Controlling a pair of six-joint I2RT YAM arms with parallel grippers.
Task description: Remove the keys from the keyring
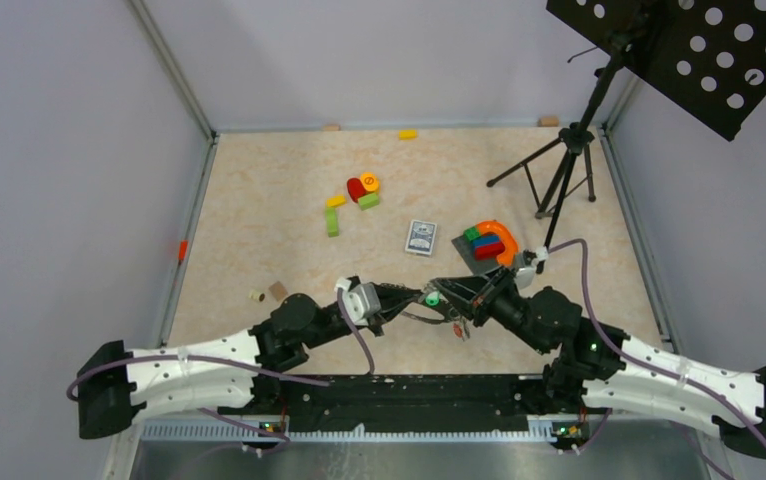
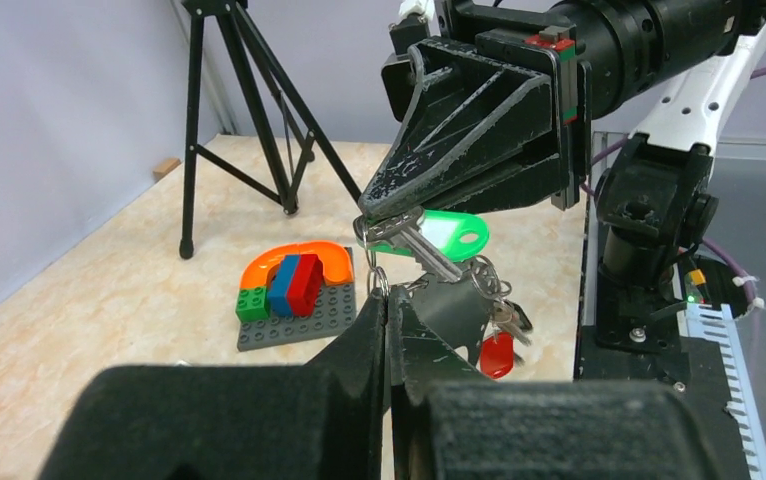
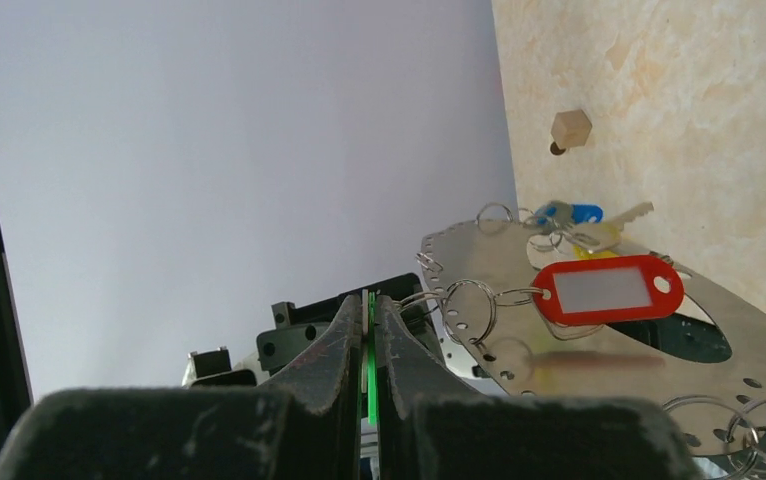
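Note:
The keyring [image 3: 559, 360] is a thin grey metal loop with holes along its rim, and it hangs between my two grippers above the table. My right gripper [image 3: 370, 300] is shut on the green tag [image 2: 454, 232] and its key, also seen from above [image 1: 431, 298]. My left gripper [image 2: 387, 298] is shut, and a small split ring [image 2: 379, 280] sticks out of its fingertips just under the right gripper [image 2: 364, 218]. The keyring's plate [image 2: 454, 310] lies against the left gripper's right finger. A red-tagged key [image 3: 607, 290] and a blue-tagged key [image 3: 579, 213] dangle from the loop.
Behind the grippers sits a grey base plate with an orange arch and coloured blocks [image 1: 487, 245]. A playing-card box [image 1: 420, 237] and loose blocks [image 1: 359, 190] lie farther back. A black tripod [image 1: 559, 180] stands at the back right. Small wooden pieces [image 1: 269, 292] rest to the left.

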